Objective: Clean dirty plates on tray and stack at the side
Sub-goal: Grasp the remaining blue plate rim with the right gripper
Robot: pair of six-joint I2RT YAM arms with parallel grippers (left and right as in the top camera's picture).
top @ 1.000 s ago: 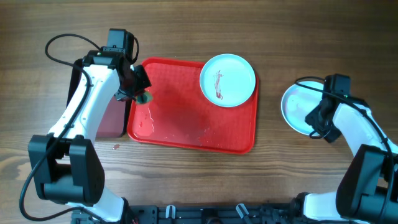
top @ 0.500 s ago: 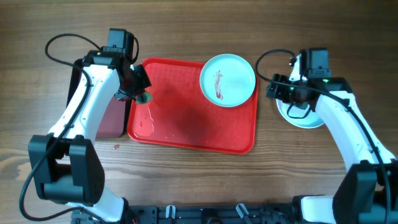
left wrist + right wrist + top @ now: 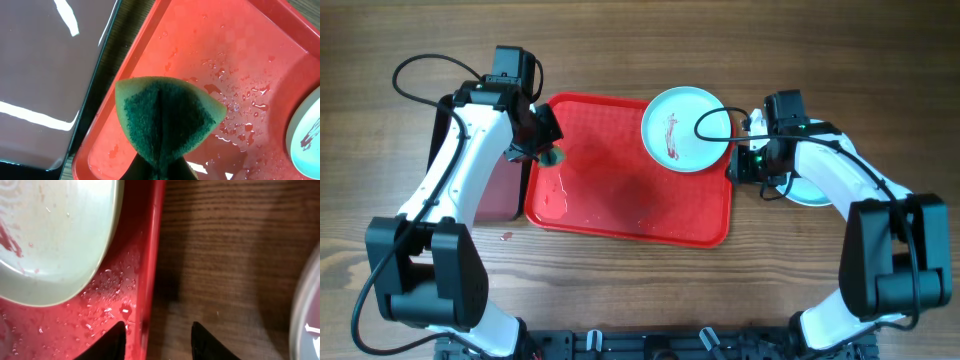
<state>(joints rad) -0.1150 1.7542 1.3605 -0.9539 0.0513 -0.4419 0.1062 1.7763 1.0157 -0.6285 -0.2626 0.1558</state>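
Observation:
One pale turquoise plate (image 3: 686,128) with a dark red smear lies in the far right corner of the red tray (image 3: 620,190); it also shows in the right wrist view as the plate (image 3: 55,240). My right gripper (image 3: 748,166) (image 3: 159,337) is open and straddles the tray's right rim (image 3: 150,280), one finger over the wet tray and the other over the table. More plates (image 3: 807,193) lie on the table to the right, mostly under my right arm. At the tray's left edge my left gripper (image 3: 542,150) (image 3: 160,172) is shut on a folded green sponge (image 3: 165,117).
A dark maroon tray (image 3: 40,75) with a black rim sits against the red tray's left side, partly under my left arm. Water drops and red smears (image 3: 552,200) lie on the red tray's floor. A small red spot (image 3: 506,237) marks the wood.
My right arm has swung left from over the plates on the table to the tray's right rim. The left arm and sponge have not moved.

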